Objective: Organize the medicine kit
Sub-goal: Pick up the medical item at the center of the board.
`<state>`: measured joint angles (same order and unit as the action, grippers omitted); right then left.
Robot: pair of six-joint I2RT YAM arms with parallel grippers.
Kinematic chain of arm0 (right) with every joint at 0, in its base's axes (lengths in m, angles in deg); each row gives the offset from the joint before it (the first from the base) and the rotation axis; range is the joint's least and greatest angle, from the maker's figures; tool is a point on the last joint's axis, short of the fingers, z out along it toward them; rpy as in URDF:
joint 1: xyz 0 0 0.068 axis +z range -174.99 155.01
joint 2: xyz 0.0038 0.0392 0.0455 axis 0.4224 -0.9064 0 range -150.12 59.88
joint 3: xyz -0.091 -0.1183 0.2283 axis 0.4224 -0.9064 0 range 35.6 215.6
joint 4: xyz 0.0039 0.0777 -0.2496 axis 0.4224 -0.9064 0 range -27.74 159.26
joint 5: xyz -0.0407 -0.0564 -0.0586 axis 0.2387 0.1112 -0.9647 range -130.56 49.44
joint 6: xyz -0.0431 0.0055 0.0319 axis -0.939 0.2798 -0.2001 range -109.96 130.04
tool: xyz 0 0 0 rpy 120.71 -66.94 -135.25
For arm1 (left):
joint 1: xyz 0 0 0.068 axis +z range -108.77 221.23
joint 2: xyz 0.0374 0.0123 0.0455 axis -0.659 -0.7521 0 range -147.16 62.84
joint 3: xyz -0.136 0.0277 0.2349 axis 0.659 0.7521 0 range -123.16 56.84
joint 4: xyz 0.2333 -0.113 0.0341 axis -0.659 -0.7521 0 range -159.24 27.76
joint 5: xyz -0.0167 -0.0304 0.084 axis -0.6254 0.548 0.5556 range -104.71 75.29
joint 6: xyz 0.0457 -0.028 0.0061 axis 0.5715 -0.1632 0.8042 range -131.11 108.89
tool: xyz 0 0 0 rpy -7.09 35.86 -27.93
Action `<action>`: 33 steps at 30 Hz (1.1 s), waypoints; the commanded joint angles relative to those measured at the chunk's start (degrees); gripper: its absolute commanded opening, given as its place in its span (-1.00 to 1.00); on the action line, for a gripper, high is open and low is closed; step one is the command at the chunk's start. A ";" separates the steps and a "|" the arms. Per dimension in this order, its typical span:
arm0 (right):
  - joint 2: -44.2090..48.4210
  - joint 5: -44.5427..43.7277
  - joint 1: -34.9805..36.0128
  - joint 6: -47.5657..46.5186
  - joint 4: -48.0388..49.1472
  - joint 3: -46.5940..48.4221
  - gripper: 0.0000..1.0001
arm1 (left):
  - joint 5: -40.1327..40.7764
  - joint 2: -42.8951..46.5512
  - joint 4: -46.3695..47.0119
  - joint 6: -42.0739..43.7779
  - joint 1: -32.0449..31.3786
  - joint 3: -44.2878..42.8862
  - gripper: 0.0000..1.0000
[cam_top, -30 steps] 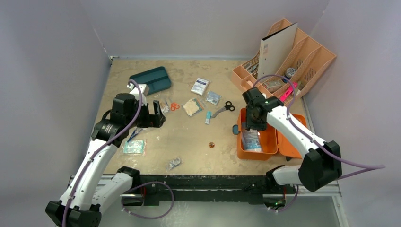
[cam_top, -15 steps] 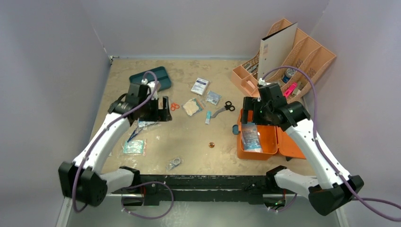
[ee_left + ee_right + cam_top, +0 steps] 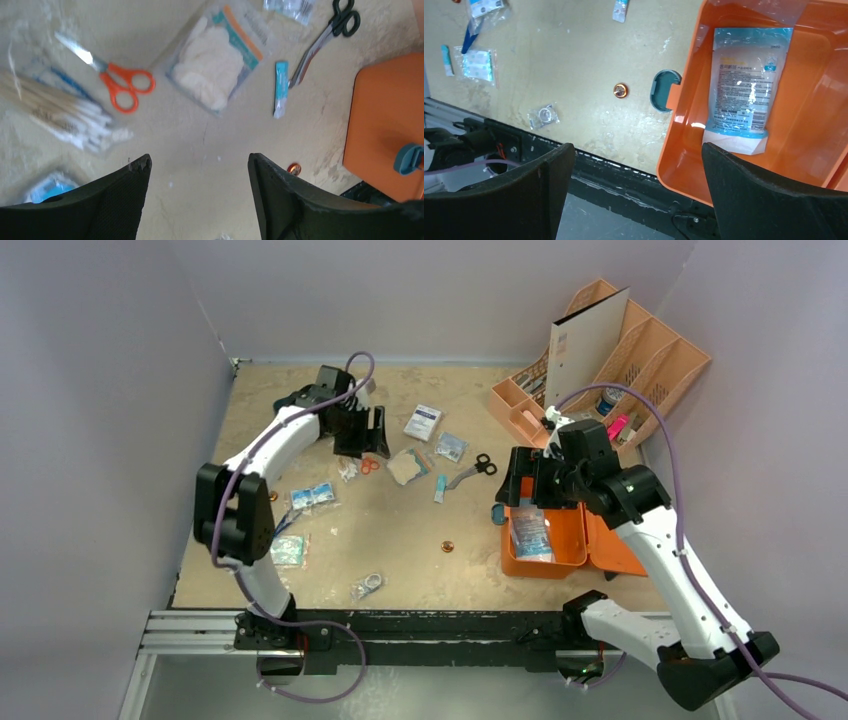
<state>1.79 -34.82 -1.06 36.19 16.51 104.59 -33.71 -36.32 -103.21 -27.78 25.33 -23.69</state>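
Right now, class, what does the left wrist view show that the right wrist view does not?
Only left wrist: the gauze packet and the black-handled shears. Only right wrist: the blue-white pouch lying inside the medicine kit. Both: the kit itself, its teal latch and the copper coin.

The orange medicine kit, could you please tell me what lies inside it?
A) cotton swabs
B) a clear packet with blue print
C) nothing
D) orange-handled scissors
B: the right wrist view shows a clear blue-printed packet lying in the medicine kit; the scissors and swabs lie outside it.
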 commanded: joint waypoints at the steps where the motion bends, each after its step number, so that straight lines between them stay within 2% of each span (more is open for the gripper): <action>1: 1.89 3.96 -0.24 0.46 1.95 1.30 0.97 | -3.23 -8.02 2.87 3.78 -0.27 -10.09 0.34; 6: 3.20 5.79 -0.24 1.30 2.83 0.13 0.97 | -2.95 -15.11 3.00 6.46 -0.27 -16.71 0.17; 10: 3.46 5.19 -0.24 0.89 2.52 -0.56 0.97 | -2.37 -18.81 4.26 6.38 -0.27 -18.26 0.17; 14: 2.75 4.30 -0.20 0.22 1.75 -0.23 0.98 | -4.95 -21.08 6.13 5.51 -0.35 -17.05 0.16; 29: 1.67 5.05 -0.20 -0.13 1.98 -0.18 0.98 | -5.52 -26.43 7.65 5.33 -1.75 -15.07 0.09; 33: 2.71 5.00 -0.20 0.06 2.95 -1.56 0.98 | -4.61 -26.66 7.62 4.19 -1.98 -14.36 -0.01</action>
<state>3.65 -30.49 -1.06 36.98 18.65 104.17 -38.28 -62.55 -96.88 -23.54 23.82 -39.03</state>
